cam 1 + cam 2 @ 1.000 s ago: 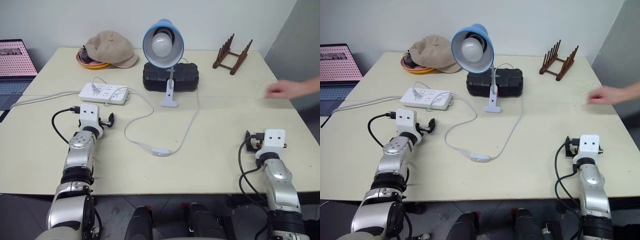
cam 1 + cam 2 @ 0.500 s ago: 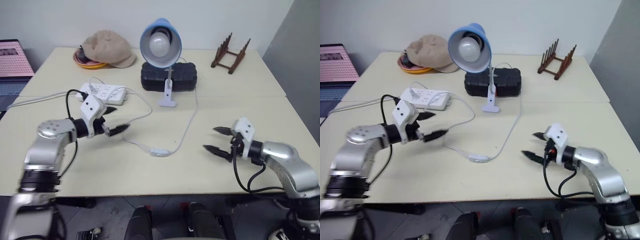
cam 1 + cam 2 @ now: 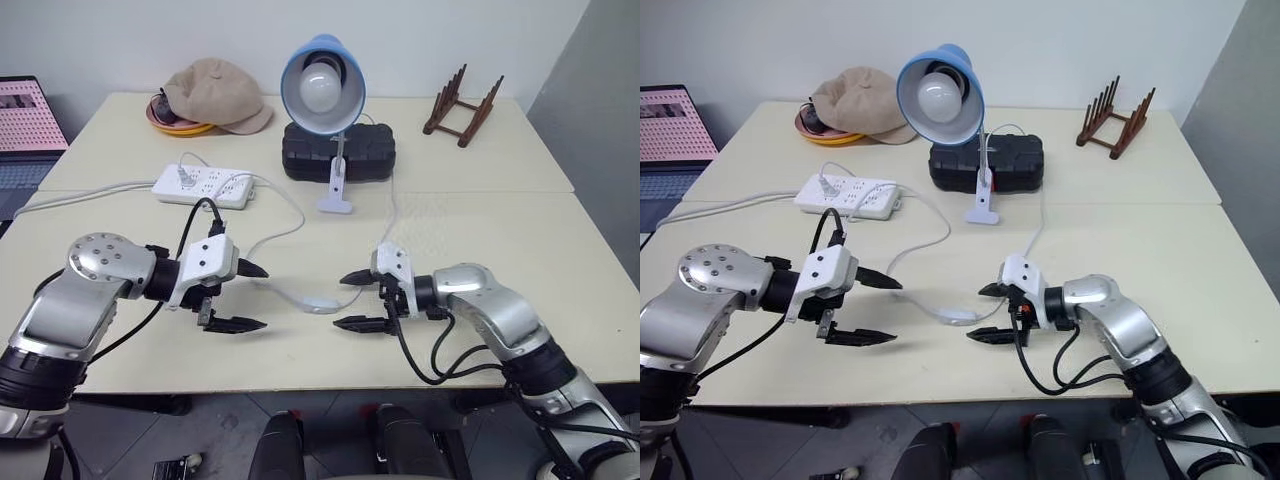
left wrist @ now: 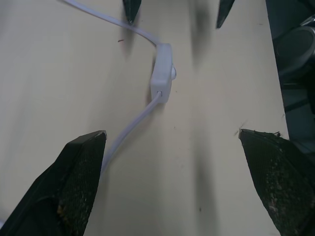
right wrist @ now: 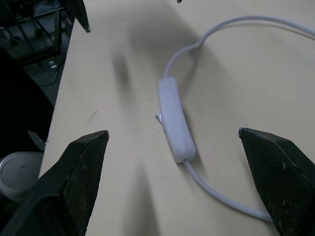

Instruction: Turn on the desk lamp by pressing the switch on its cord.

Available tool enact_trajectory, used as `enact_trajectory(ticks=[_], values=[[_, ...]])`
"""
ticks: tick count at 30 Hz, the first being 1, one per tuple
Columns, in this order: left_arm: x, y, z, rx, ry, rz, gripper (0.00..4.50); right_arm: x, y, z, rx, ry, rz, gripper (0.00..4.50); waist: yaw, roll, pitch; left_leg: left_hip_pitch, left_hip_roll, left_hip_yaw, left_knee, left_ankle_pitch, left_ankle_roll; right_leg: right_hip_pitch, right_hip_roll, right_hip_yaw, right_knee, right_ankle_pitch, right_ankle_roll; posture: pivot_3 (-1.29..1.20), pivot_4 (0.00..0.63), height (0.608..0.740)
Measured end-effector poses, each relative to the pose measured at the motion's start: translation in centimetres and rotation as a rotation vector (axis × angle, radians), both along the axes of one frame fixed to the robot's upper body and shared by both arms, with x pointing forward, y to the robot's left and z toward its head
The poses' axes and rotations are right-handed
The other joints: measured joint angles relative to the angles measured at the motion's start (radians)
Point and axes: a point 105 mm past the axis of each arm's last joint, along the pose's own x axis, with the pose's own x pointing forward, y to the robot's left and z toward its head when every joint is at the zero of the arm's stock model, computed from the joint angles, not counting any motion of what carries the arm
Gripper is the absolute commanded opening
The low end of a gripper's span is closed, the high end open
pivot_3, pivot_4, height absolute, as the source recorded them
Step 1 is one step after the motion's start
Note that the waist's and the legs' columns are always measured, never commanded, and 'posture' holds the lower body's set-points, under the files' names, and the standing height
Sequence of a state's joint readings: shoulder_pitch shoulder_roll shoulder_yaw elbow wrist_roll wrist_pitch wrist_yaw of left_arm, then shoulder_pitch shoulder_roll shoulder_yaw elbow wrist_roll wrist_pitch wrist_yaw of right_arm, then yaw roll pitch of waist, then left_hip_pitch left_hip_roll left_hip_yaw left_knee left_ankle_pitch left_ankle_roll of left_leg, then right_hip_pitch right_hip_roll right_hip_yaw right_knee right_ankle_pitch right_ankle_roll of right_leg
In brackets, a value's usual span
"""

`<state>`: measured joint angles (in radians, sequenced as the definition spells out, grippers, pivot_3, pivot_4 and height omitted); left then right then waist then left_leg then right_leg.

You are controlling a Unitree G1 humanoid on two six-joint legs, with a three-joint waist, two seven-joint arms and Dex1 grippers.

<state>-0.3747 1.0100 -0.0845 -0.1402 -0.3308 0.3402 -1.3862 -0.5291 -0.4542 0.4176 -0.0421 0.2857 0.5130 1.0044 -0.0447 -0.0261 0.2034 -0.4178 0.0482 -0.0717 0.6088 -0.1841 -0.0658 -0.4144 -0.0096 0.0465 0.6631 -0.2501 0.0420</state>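
A tan cap (image 3: 216,95) is sitting on an orange dish (image 3: 168,121) at the table's (image 3: 560,260) far edge, across from a wooden rack (image 3: 462,106); a power strip (image 3: 203,186) is lying beside a black case (image 3: 338,153).

Both head eyes look down and forward across the table (image 3: 560,250), sharing the whole spread. Each wrist camera sits low and close, aimed inward, the two facing each other over the switch (image 4: 162,74), at twelve o'clock in the left one's view and at the centre in the right's.
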Motion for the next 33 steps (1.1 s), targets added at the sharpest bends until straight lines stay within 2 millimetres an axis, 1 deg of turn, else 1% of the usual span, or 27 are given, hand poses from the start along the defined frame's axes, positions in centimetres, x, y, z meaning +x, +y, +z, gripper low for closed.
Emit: enact_trajectory(ticks=[2,6,8,9,12,15,16,19,21,22,24,26,30,32,33], values=[[-0.1,-0.1,0.0,-0.001,-0.004,-0.006,4.5,0.0,0.0,-0.8,-0.031,0.0,0.012,4.44,0.001,0.0,0.0,-0.001,0.0,0.0,0.0,0.0,0.0,-0.001,0.0,0.0,0.0,0.0,0.001,0.0,0.15,0.74],[-0.3,-0.2,-0.3,-0.004,-0.006,-0.016,4.5,0.1,0.5,-1.4,-0.032,-0.001,0.021,4.44,0.0,0.0,0.0,0.0,0.001,0.0,0.0,0.0,0.0,-0.002,0.001,0.0,0.002,0.0,0.001,0.0,0.15,0.74],[-0.3,-0.3,-0.3,-0.008,-0.007,-0.018,4.5,0.2,0.8,-1.6,-0.032,-0.002,0.022,4.08,0.0,0.0,0.0,0.0,0.001,0.0,0.0,0.0,0.0,-0.002,0.001,0.0,0.003,-0.001,-0.002,0.0,0.15,0.74],[-0.4,-0.3,-0.4,-0.009,-0.006,-0.02,4.5,0.3,0.9,-1.7,-0.028,0.001,0.022,4.01,-0.001,0.0,0.0,0.0,0.001,0.0,0.0,0.0,0.0,-0.002,0.001,0.0,0.003,-0.002,-0.003,0.0,0.15,0.74],[-0.6,-0.2,-0.8,-0.009,0.007,-0.019,4.5,0.3,1.5,-1.6,-0.012,-0.006,0.035,3.2,-0.005,0.0,0.0,0.001,0.001,0.0,0.0,0.0,0.0,-0.002,0.001,0.0,0.003,-0.001,-0.002,0.0,0.15,0.74],[-0.7,-0.3,-0.8,-0.009,0.002,-0.025,4.5,0.4,1.7,-1.7,-0.015,-0.014,0.035,2.41,-0.004,0.0,0.0,0.0,0.001,0.0,0.0,0.0,0.0,-0.002,0.001,0.0,0.003,-0.001,-0.002,0.0,0.15,0.74],[-0.7,-0.3,-0.8,-0.01,0.001,-0.026,4.5,0.5,1.7,-1.7,-0.016,-0.017,0.035,2.25,-0.004,0.0,0.0,0.0,0.001,0.0,0.0,0.0,0.0,-0.002,0.001,0.0,0.003,-0.001,-0.002,0.0,0.15,0.74],[-0.7,-0.3,-0.8,-0.01,-0.002,-0.027,4.5,0.5,1.9,-1.8,-0.015,-0.021,0.034,1.42,-0.005,0.0,0.0,0.001,0.001,0.0,0.0,0.0,0.0,-0.002,0.001,0.0,0.003,0.0,0.001,0.0,0.15,0.74],[-0.7,-0.2,-0.9,-0.011,0.001,-0.024,4.5,0.6,1.9,-1.9,-0.014,-0.015,0.03,1.05,-0.005,0.0,0.0,0.001,0.001,0.0,0.0,0.0,0.0,-0.002,0.001,0.0,0.003,0.0,0.001,0.0,0.15,0.74],[-0.8,-0.2,-0.9,-0.011,0.003,-0.021,4.5,0.6,1.8,-1.9,-0.014,-0.015,0.03,0.66,-0.005,0.0,0.0,0.0,0.001,0.0,0.0,0.0,0.0,-0.002,0.001,0.0,0.003,0.0,0.0,0.0,0.15,0.74],[-0.7,-0.1,-1.0,-0.013,0.003,-0.01,4.5,0.6,1.7,-1.9,-0.014,-0.017,0.034,0.38,-0.005,0.0,0.0,0.0,0.001,0.0,0.0,0.0,0.0,-0.002,0.001,0.0,0.003,0.0,0.0,0.0,0.15,0.74],[-0.6,-0.2,-1.0,-0.018,0.007,0.0,4.5,0.6,1.5,-1.9,-0.015,-0.017,0.037,0.4,-0.005,0.0,0.0,0.0,0.001,0.0,0.0,0.0,0.0,-0.002,0.001,0.0,0.003,0.0,0.001,0.0,0.15,0.74],[-0.4,-0.5,-1.1,-0.053,0.024,0.023,4.5,1.2,0.4,-1.5,-0.018,-0.019,0.003,0.4,-0.004,0.0,0.0,0.0,0.001,0.0,0.0,0.0,0.0,-0.001,0.001,0.0,0.004,0.0,0.001,0.0,0.15,0.74],[-0.2,-0.8,-1.0,-0.101,0.048,0.044,4.5,1.7,-0.2,-0.8,0.012,0.005,-0.03,0.4,-0.005,0.0,0.0,0.001,0.001,0.0,0.001,0.0,0.0,-0.001,0.001,0.0,0.004,0.0,0.001,0.0,0.15,0.74],[0.2,-1.3,-0.6,-0.175,0.056,0.078,4.5,1.9,-0.6,0.1,0.061,0.048,-0.062,0.4,-0.004,0.001,0.0,0.0,0.001,0.0,0.001,0.0,0.0,-0.001,0.001,0.0,0.004,0.001,0.001,0.0,0.15,0.74]])
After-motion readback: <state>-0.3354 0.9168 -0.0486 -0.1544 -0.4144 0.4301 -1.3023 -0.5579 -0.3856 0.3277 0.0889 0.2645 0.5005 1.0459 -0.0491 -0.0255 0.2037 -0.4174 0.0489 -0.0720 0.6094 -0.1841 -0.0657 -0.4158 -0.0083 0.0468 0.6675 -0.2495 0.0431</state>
